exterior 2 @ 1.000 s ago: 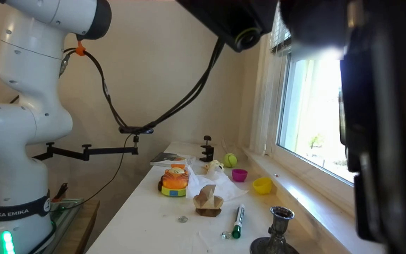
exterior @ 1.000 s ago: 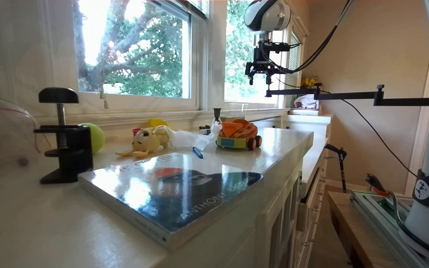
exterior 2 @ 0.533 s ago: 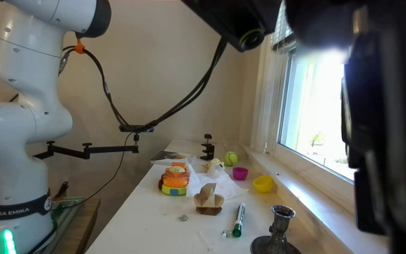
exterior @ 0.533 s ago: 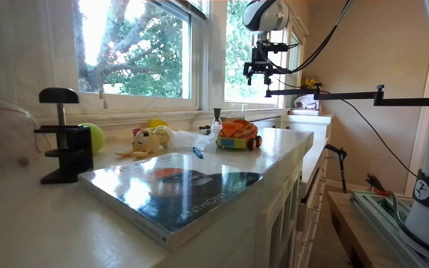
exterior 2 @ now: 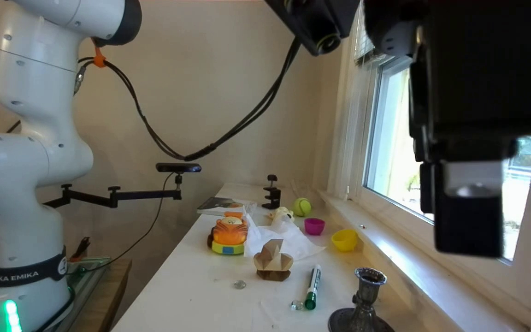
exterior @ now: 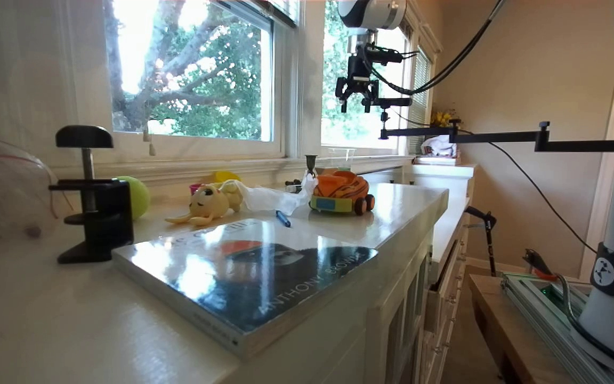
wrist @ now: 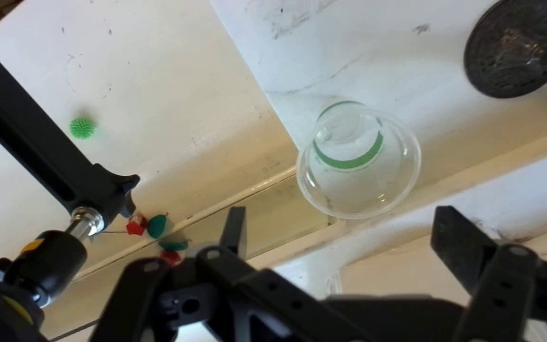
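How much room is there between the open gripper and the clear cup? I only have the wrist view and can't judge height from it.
Observer: In an exterior view the gripper hangs well above the clear cup, with a plain gap between them.
Operator: What lies near the metal candlestick at my upper right?
Observer: A green-capped marker, flat on the counter, as seen in an exterior view.
Operator: And farther along the counter, past the marker?
Observer: An orange toy car, visible in both exterior views, next to a crumpled white sheet.
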Tool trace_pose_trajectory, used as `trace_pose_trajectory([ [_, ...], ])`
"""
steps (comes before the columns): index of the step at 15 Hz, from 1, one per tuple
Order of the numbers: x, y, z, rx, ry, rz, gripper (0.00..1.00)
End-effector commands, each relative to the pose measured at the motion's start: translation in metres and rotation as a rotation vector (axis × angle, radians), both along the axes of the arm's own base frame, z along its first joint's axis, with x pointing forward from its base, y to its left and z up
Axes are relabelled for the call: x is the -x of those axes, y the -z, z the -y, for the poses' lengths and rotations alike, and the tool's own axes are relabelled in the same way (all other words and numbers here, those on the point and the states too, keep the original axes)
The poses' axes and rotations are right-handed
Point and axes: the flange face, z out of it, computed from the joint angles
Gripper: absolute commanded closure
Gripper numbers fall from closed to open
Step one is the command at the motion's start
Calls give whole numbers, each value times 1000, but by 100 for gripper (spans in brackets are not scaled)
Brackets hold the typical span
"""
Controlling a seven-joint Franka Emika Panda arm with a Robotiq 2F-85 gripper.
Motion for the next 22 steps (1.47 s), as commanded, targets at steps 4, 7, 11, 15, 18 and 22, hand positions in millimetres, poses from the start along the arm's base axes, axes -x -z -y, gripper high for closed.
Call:
trace_pose_trajectory([
  [4, 4, -7, -57, -106, -107, 0, 0],
  [7, 1, 1, -81, -144, -148, -17, 0],
  [11, -2, 17, -106, -176, -197, -25, 0],
  [15, -4, 29, -129, -193, -252, -28, 0],
  [18, -7, 39, -148, -196, -312, -38, 0],
  [22, -11, 51, -168, -203, -375, -54, 0],
])
